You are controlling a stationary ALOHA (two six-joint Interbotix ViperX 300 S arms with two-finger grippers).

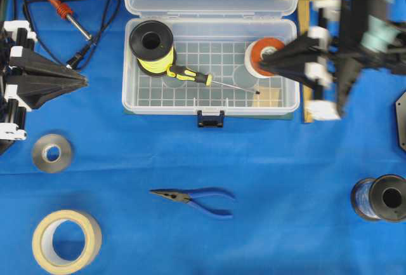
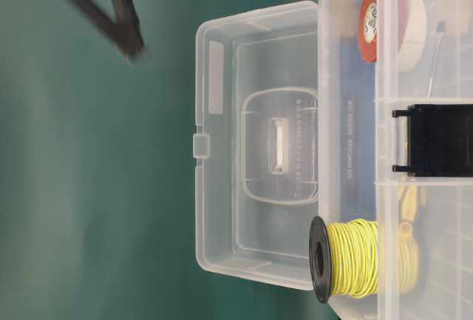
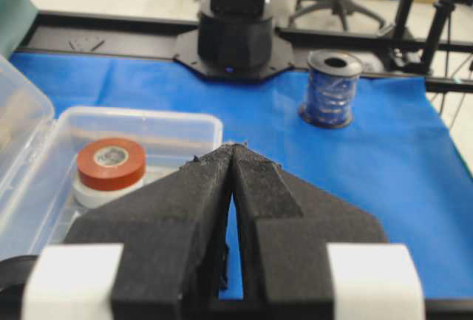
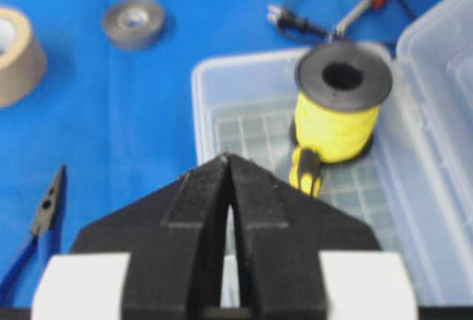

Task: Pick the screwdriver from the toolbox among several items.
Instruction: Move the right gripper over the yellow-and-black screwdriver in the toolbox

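Note:
The clear toolbox point(image 1: 130, 100) stands open at the back middle, lid up. In it the screwdriver point(image 1: 189, 75) with yellow-and-black handle lies flat, shaft pointing right; its handle also shows in the right wrist view point(image 4: 305, 172). Beside it are the black spool of yellow wire point(image 1: 152, 47), the red-orange tape roll point(image 1: 263, 56) and a pale wooden block point(image 1: 268, 98). My right gripper point(image 1: 261, 65) is shut and empty, above the toolbox's right end by the tape roll. My left gripper point(image 1: 84, 82) is shut and empty, left of the toolbox.
A red-handled soldering iron point(image 1: 56, 5) with black cord lies at the back left. Blue-handled pliers point(image 1: 196, 197) lie in front of the toolbox. A grey tape roll point(image 1: 52, 153) and a beige tape roll point(image 1: 66, 241) sit front left. A blue wire spool point(image 1: 379, 197) sits front right.

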